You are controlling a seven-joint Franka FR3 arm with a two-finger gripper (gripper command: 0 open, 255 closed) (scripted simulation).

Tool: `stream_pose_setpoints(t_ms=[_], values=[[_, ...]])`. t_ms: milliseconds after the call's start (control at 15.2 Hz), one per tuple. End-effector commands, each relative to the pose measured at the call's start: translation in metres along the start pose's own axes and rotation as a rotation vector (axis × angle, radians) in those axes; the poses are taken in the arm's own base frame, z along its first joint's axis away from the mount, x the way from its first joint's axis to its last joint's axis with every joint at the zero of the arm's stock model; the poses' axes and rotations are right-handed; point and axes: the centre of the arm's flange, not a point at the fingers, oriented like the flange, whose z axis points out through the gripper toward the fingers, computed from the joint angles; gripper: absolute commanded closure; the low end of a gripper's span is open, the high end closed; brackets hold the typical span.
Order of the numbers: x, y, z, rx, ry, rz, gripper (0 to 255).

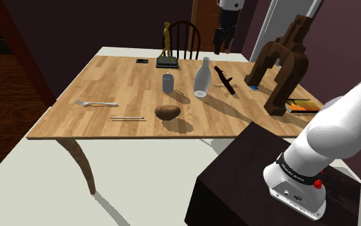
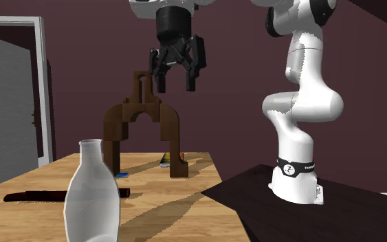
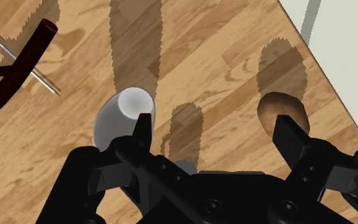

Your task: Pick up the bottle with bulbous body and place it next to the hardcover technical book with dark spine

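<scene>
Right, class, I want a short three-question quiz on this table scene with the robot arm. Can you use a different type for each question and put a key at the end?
1. True or false: the end effector is shut on the bottle.
2. In the shoulder view, what stands just to the left of the bottle?
A. a plate
B. a cup
C. a laptop
3. Fill the gap: the bottle stands ___ on the table, not on its side.

Key: 1 false, because the end effector is open and high above the table; 2 B; 3 upright.
</scene>
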Motion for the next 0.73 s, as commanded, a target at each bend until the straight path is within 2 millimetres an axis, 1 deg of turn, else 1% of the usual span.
stream_pose_setpoints(t_ms=[0,660], values=[[0.020,0.019,0.013,0.003,-0.003,0.001,0],[0.109,0.101,0.072,0.019,-0.017,0.007,0]])
